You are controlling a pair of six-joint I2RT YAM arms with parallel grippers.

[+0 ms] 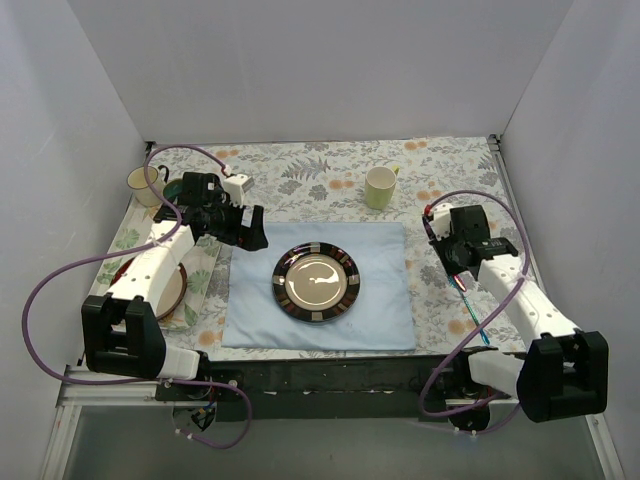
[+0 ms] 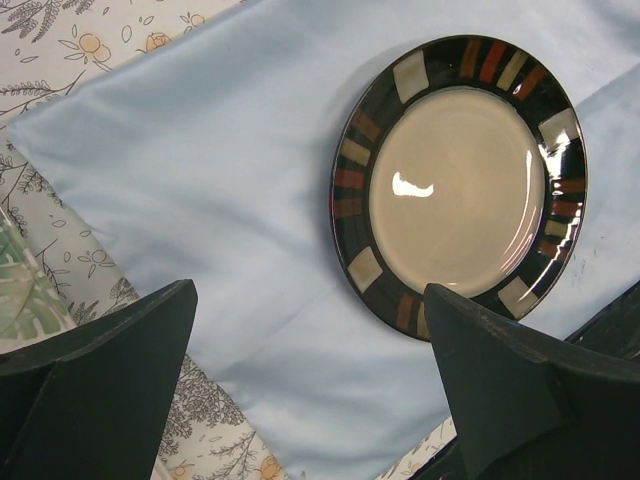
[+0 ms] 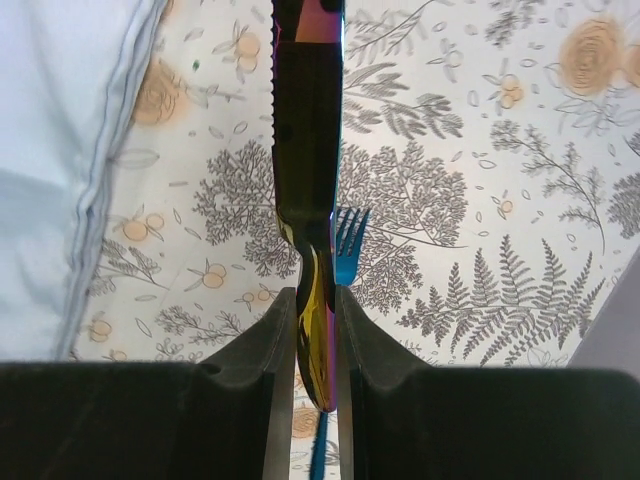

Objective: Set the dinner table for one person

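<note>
The dinner table (image 1: 330, 160) carries a light-blue mat (image 1: 250, 300) with a dark-rimmed plate (image 1: 316, 282) on it. The plate (image 2: 460, 180) and mat (image 2: 200, 180) also show in the left wrist view. My left gripper (image 1: 250, 230) hangs open and empty over the mat's left part (image 2: 310, 380). My right gripper (image 1: 453, 266) is right of the mat and shut on an iridescent knife (image 3: 312, 150), held by its handle above the cloth, blade pointing away. A blue fork (image 3: 350, 245) lies on the cloth under it and also shows in the top view (image 1: 478, 325).
A green mug (image 1: 380, 187) stands behind the mat. A cream mug (image 1: 143, 185) stands at the back left. A leaf-patterned cloth with a brown-rimmed dish (image 1: 170, 290) lies left of the mat, partly under my left arm. White walls close in three sides.
</note>
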